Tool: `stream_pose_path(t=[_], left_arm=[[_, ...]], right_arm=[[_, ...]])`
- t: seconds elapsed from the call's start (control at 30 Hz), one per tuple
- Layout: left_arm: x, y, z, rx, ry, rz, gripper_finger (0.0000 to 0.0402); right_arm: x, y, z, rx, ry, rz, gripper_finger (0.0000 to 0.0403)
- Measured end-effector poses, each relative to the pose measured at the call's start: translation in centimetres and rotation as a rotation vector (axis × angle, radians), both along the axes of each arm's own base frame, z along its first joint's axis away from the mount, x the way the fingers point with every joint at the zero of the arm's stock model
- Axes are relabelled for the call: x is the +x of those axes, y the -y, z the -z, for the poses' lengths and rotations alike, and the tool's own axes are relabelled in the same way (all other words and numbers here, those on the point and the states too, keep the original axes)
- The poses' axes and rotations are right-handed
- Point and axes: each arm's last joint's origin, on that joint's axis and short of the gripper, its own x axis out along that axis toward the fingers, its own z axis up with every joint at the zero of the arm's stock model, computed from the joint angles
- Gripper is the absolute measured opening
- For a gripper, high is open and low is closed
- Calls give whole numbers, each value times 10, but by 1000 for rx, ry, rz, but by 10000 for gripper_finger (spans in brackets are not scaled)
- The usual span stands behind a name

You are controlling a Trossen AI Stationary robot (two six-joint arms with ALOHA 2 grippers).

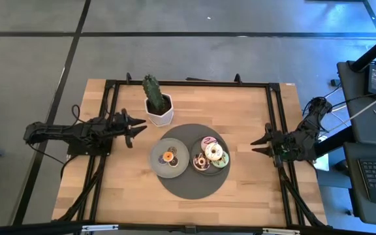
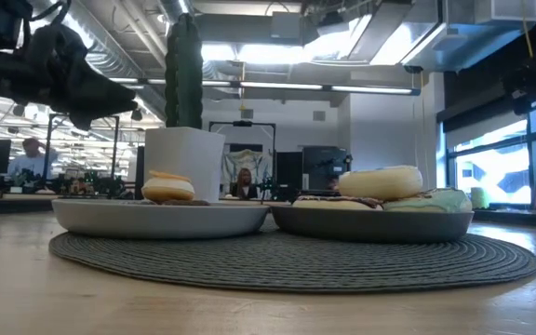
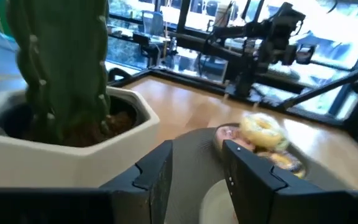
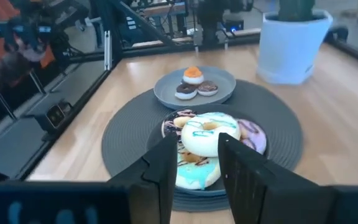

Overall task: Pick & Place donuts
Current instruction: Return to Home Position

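Two grey plates sit side by side on a round dark mat [image 1: 189, 186]. The left plate [image 1: 156, 164] carries four small donuts, one orange [image 1: 169, 156] [image 4: 192, 74] and three dark [image 4: 185, 91]. The right plate [image 1: 198, 171] holds a pile: a white-iced donut [image 1: 213, 153] [image 4: 207, 134] on top of pink [image 4: 252, 134], green [image 4: 191, 175] and brown ones. My left gripper [image 1: 136, 127] [image 3: 197, 177] hovers open left of the mat, beside the cactus pot. My right gripper [image 1: 256, 143] [image 4: 194, 162] hovers open right of the mat, pointing at the pile.
A cactus in a white pot [image 1: 157, 108] [image 3: 61, 124] stands at the mat's far-left side, close to my left gripper. A black frame [image 1: 188, 83] runs along the table's edges. Bare wood lies near the mat's near side [image 1: 175, 209]. People sit in the room beyond [image 2: 244, 181].
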Motion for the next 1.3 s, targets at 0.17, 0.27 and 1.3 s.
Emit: stream_pose_path(t=[0.17, 0.27, 1.3], left_arm=[[0, -1, 0, 97, -35, -15, 132], [0, -1, 0, 107, -38, -13, 134], [0, -1, 0, 108, -38, -12, 132]], right_arm=[[1, -1, -7, -98, 66, -27, 118], [2, -2, -12, -69, 114, -27, 118], [36, -8, -24, -172, 149, 234, 240]])
